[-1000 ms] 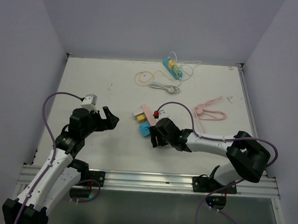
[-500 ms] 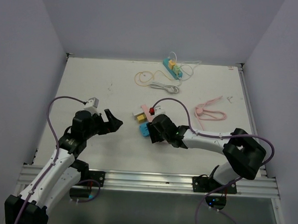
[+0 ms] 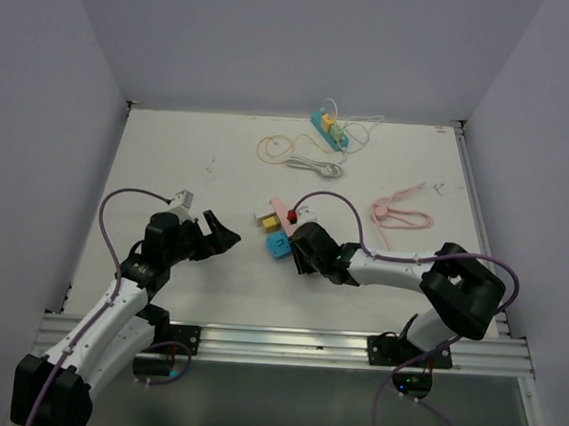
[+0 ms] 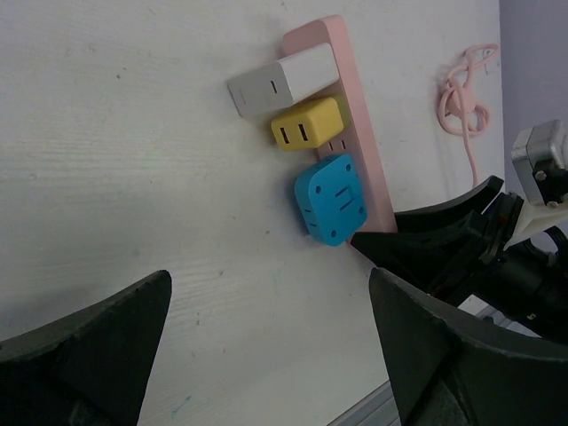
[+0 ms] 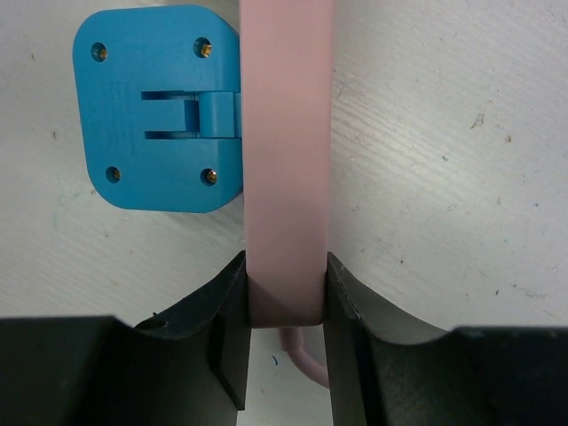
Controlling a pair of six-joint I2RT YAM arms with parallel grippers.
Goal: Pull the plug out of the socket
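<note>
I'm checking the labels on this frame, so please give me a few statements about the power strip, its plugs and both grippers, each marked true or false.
1. Three plugs sit along the pink power strip: the white plug, the yellow plug and the blue plug. True.
2. The right gripper has its jaws closed on the blue plug. False: they press both sides of the strip's end, just beside that plug.
3. The left gripper holds the white plug. False: its jaws stand wide open, holding nothing, short of the plugs.
4. A pink cable lies bunched on the table to the right of the strip. True.
</note>
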